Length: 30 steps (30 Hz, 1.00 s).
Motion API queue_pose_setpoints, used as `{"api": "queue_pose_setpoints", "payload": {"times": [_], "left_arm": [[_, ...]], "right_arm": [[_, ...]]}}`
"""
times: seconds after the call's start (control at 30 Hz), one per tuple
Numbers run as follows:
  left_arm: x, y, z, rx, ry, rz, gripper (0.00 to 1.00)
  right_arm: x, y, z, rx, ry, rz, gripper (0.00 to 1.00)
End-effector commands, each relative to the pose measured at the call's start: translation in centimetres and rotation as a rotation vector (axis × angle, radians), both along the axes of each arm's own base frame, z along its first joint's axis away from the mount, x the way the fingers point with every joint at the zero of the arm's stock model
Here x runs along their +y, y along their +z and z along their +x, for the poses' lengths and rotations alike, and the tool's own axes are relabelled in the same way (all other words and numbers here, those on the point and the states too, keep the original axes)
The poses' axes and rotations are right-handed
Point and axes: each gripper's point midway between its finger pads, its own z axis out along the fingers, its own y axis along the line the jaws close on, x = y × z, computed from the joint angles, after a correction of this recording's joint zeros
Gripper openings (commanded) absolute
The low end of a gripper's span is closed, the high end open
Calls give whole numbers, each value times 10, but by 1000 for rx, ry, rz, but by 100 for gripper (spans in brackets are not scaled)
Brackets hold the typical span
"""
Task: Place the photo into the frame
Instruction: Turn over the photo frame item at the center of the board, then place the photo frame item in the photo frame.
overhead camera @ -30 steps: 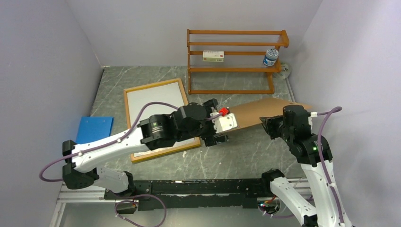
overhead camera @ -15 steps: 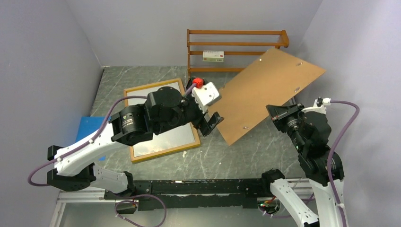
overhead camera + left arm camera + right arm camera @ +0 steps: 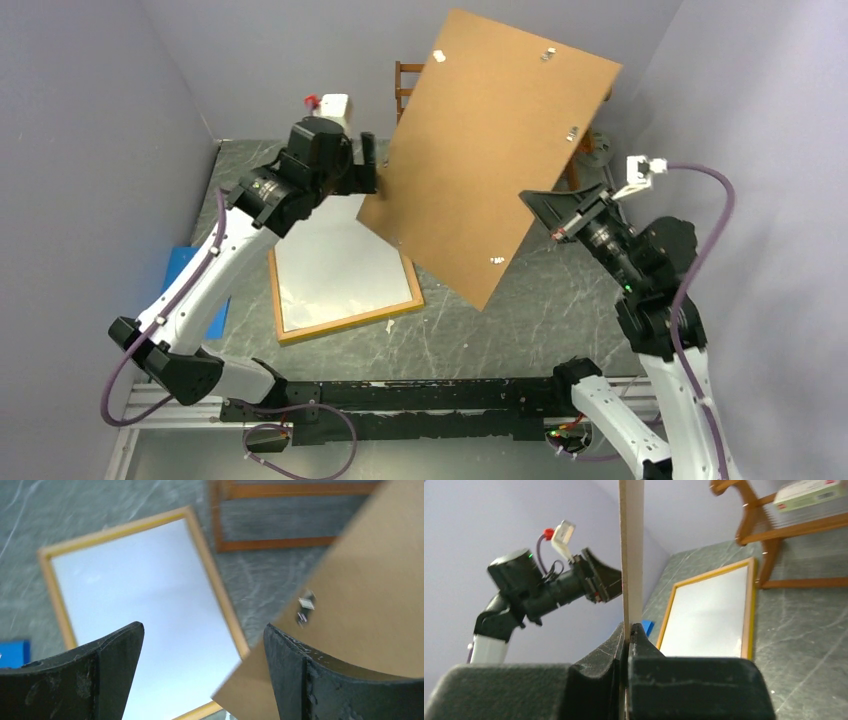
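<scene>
the right gripper (image 3: 629, 630) is closed tight on the right edge of the board (image 3: 490, 150). it holds the board high and steeply tilted, in the upper middle of the top view, partly over the frame (image 3: 350, 318). the left gripper (image 3: 202, 645) is wide open and holds nothing. its fingers stand just beside the left edge of the board; i cannot tell if they touch it.

the frame lies flat on the table (image 3: 520, 330), wood side up, left of centre. inside it is a white field (image 3: 335, 260). this may be the back of the photo or only the glass, i cannot tell, and no printed side shows in any view.

i judge the step in hand is holding the board clear of the open frame. next, if the photo is not in, the free left gripper must lay it square inside the rails. if it is in, the board must come down flat, corners matched.
</scene>
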Motion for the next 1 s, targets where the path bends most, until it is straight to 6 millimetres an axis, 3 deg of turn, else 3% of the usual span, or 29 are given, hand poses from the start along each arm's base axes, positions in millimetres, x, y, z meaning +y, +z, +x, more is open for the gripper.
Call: {"api": "queue_pose_setpoints", "payload": {"times": [0.0,0.2,0.43,0.63,0.8,0.97], "left_arm": [[63,5,-1,34,207,-103,94],[154,-20,-2,102,450,-126,94],[221,-72,-8,234,632,-190,94],[249,-128,-2,390,721,-336,94],[275,-163,-1,491,783,-431,94],[275,-193,4,551,757,-449,84]], "right_arm": [[32,38,-5,-192,212,22,0],[66,12,15,-111,374,21,0],[117,-23,34,-36,493,-29,0],[168,-58,53,54,609,-66,0],[203,-87,85,150,658,-92,0],[232,-124,125,294,635,-100,0]]}}
